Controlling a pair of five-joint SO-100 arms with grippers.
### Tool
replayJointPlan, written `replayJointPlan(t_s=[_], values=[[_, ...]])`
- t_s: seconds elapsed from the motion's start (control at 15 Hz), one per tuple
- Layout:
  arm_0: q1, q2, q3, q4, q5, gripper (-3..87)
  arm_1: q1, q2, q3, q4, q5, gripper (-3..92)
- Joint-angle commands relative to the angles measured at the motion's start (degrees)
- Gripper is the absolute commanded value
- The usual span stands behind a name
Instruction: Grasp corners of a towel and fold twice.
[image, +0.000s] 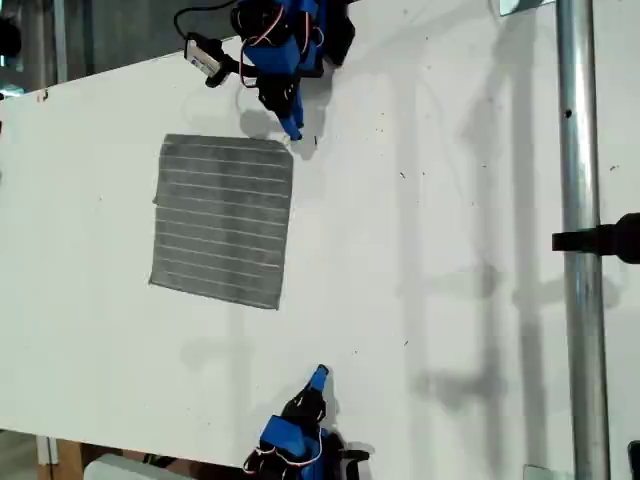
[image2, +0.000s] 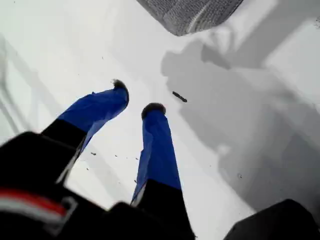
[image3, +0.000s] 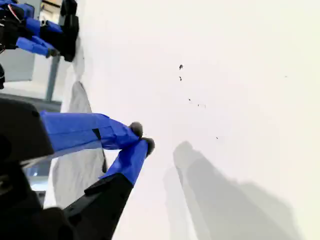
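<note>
The grey striped towel (image: 222, 220) lies flat on the white table (image: 450, 200), in the exterior view's left half. My first gripper (image: 293, 128) reaches down from the far edge and hovers just beside the towel's far corner (image: 288, 146) on the exterior view's right. Its blue fingers (image2: 152, 145) stand slightly open around nothing, and that corner (image2: 190, 12) shows just ahead of my first gripper (image2: 136, 97). My second gripper (image: 320, 375) sits by the near edge, well away from the towel, with its tips together on nothing. From my second gripper (image3: 142, 137), the towel (image3: 75, 170) shows off to the side.
A vertical metal pole (image: 580, 250) with a black clamp (image: 605, 240) crosses the exterior view's right side. Small dark specks (image2: 179, 96) dot the table near the first gripper. The first arm's gripper shows in the distance in the second wrist view.
</note>
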Motion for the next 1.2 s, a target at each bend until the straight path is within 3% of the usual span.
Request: replayJointPlan(t_s=[0.0,0.8,1.13], values=[[-13.18,0.09,0.35,0.09,-22.15,-2.6,2.29,0.09,-0.18,0.44,-0.79,5.7],[-13.1,0.09,0.35,0.09,-22.15,-2.6,2.11,0.09,-0.18,0.35,-0.79,5.2],[-13.01,0.09,0.35,0.09,-22.15,-2.6,1.85,-0.44,-0.09,0.26,-0.79,-0.2]])
